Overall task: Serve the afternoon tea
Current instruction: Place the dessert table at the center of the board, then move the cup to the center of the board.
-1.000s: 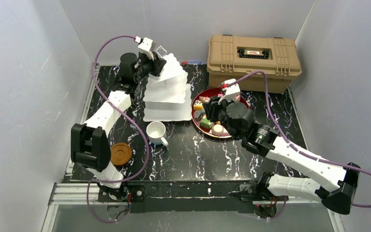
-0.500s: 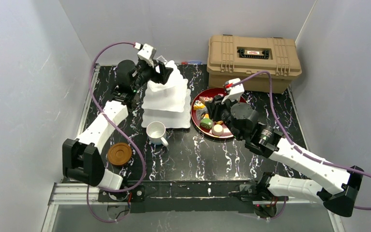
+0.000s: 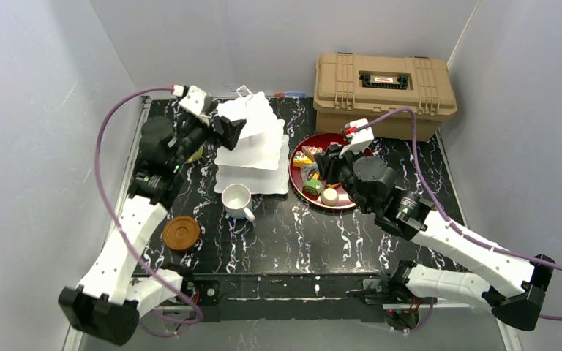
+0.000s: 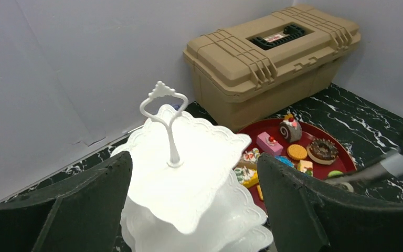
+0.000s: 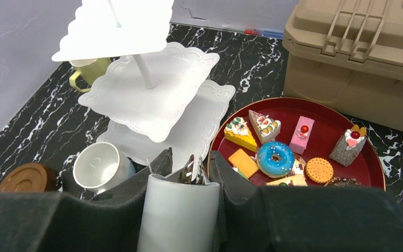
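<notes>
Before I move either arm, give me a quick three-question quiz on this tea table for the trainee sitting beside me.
1. True or false: the white three-tier scalloped cake stand already carries pastries.
2. Where do the small colourful toy pastries lie?
A. on the round red tray
B. on the stand's top tier
C. inside the tan ribbed plastic case
3. Which stands open, the left gripper or the right gripper?

Key:
1. False. All its tiers are bare.
2. A
3. The left gripper, with nothing between its fingers. The right gripper is shut on a white tool.
</notes>
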Controlling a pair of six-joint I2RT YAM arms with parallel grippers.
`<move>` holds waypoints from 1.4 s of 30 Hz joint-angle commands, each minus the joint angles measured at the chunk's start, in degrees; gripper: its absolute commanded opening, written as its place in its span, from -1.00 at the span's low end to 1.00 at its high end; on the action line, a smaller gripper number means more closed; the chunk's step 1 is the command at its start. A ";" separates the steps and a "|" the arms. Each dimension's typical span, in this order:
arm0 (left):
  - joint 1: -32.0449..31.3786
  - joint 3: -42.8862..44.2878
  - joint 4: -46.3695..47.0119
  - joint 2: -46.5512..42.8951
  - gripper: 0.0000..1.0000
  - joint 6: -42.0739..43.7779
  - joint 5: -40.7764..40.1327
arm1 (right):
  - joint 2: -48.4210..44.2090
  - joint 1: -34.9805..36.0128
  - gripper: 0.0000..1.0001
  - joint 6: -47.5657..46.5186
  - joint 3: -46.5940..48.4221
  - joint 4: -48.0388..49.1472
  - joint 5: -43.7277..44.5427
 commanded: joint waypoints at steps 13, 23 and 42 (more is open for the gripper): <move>1.87 -11.68 -34.74 -3.50 0.49 7.50 -1.44 | -2.44 -0.35 -0.65 -0.15 1.49 2.29 1.20; 4.76 -16.82 -31.85 1.80 -0.09 10.23 -1.02 | -3.49 -0.35 -0.64 -0.15 1.10 2.27 1.64; 6.55 -22.99 -23.71 6.72 -1.00 10.94 -4.85 | -4.15 -0.34 -0.63 -0.15 1.19 2.11 1.86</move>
